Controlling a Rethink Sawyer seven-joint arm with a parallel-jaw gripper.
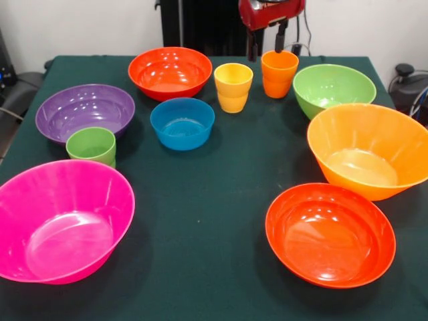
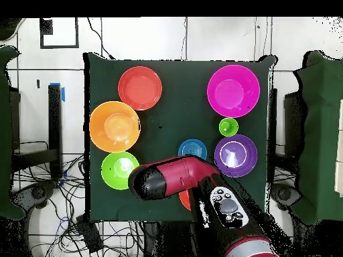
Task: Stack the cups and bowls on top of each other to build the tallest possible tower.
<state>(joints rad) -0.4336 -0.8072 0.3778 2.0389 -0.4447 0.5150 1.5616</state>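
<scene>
My gripper (image 1: pixel 267 53) is open and empty, hanging at the table's far side just above and behind the orange cup (image 1: pixel 279 73). The yellow cup (image 1: pixel 233 87) stands beside that cup. The green cup (image 1: pixel 91 146) stands by the purple bowl (image 1: pixel 85 112). The pink (image 1: pixel 63 224), light orange (image 1: pixel 368 150), lime green (image 1: pixel 333 89) and blue (image 1: pixel 182 123) bowls and two red-orange bowls (image 1: pixel 330 234) (image 1: pixel 170 71) each stand upright and apart. Nothing is piled. In the overhead view the arm (image 2: pixel 175 179) hides the gripper and the yellow and orange cups.
A dark green cloth covers the table (image 1: pixel 214 200). The robot's black pedestal (image 1: pixel 200 27) rises behind the far edge. Cables and dark chairs (image 2: pixel 321 127) lie around the table's sides.
</scene>
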